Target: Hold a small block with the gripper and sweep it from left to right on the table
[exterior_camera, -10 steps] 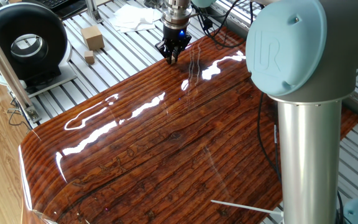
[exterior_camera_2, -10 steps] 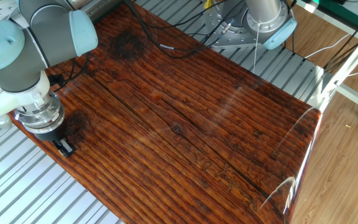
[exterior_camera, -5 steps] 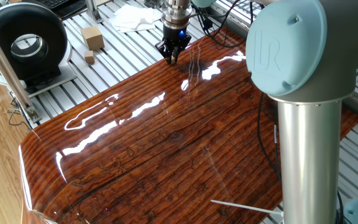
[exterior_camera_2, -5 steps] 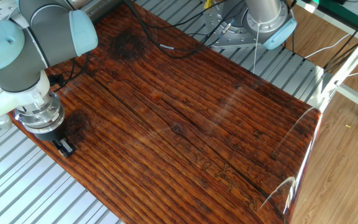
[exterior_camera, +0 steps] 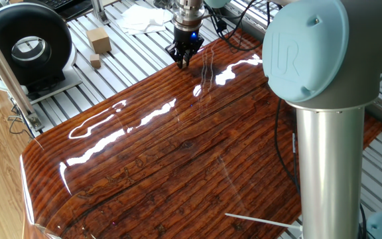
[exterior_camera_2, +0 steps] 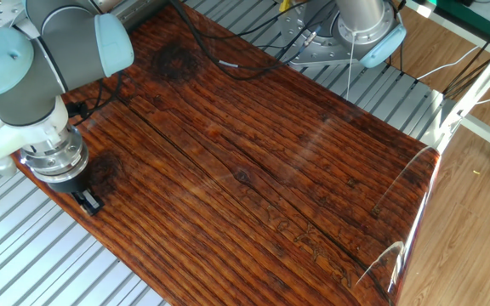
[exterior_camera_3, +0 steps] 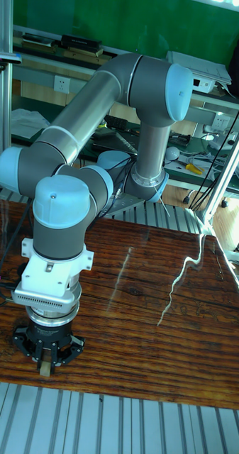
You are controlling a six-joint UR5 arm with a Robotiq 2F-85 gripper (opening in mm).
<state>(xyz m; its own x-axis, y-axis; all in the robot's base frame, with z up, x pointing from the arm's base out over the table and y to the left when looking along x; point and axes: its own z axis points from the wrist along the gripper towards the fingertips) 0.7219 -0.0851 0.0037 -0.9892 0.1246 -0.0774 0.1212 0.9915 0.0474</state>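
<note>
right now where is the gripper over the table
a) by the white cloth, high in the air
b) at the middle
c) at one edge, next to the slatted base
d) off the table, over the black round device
c: the gripper sits low at the table's edge, right beside the slatted base; the tall fixed view shows a small block between its fingers.

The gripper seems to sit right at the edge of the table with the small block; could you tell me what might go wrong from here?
The gripper holds the small block by little more than its fingertips, so dragging friction could twist it loose. It works close to the table edge beside the slatted base; a drift that way might drop the block into the slats. The cables lying across the board's far end could snag a long sweep.
</note>
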